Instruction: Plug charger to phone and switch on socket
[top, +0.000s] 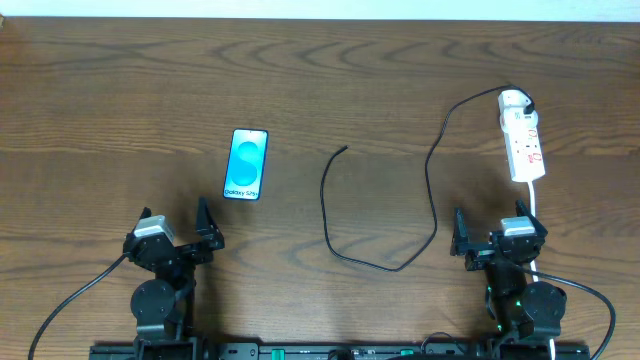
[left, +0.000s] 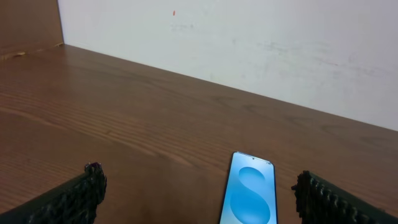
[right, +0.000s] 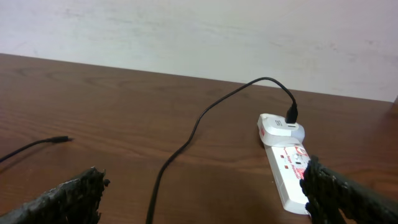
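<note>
- The left gripper (top: 175, 220) waits on the robot's side of the phone (top: 246, 165), fingers spread wide and empty, probably to steady it
- The right gripper (top: 495, 225), far right of the phone, is equally wide and empty
- The charger (top: 330, 215) loops right of the phone, already plugged into the socket (top: 523, 140) further right

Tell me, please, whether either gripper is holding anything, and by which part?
Nothing is held. The left gripper and right gripper are both open and empty; the phone, charger and socket lie untouched on the table.
</note>
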